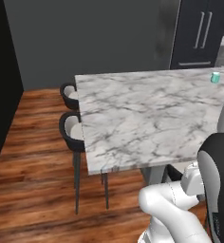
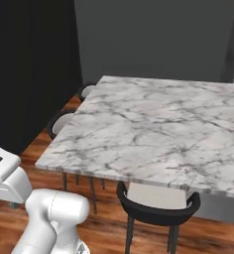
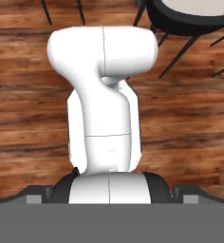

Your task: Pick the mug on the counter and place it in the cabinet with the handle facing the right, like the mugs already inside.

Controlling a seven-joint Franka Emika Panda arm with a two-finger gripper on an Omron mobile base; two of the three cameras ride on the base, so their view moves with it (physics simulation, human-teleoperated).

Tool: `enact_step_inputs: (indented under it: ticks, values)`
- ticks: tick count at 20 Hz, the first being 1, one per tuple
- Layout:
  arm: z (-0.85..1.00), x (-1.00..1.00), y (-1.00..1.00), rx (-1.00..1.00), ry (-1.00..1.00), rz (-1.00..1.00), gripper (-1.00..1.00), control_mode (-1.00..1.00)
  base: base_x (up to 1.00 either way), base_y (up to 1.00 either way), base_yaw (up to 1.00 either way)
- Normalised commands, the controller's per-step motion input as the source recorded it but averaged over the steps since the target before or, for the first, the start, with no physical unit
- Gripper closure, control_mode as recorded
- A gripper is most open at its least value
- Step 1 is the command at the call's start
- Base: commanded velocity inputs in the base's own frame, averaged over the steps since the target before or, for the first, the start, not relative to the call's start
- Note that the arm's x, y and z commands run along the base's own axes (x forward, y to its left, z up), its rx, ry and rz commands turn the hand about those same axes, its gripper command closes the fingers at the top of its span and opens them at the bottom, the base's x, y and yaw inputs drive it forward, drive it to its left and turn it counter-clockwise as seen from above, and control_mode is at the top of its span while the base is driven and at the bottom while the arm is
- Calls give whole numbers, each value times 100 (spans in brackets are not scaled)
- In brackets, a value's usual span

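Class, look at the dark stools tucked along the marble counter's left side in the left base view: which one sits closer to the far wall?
The upper black round stool, beside the white marble counter's far corner; the other stool sits nearer the camera.

The mug (image 1: 215, 77) is too small to show its handle; the fridge (image 1: 199, 33) is cut off.

- The mug (image 1: 215, 77) is small, teal-green, and stands upright at the far right of the bench; its handle is too small to make out.
- The bench (image 1: 147, 118) is a large white marble slab with grey veins.
- The fridge (image 1: 199, 33) is dark, with light bar handles, beyond the bench's far right edge.
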Motion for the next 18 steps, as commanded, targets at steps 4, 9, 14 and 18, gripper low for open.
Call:
enact_step_inputs:
  ticks: [4,9,14,18]
  values:
    - [0,0,0,0,0,0,-100,100,19,60,-14]
    - [0,0,0,0,0,0,-100,100,21,60,-15]
    - [0,0,0,0,0,0,-100,100,33,64,-17]
    - [0,0,0,0,0,0,-100,100,25,69,-9]
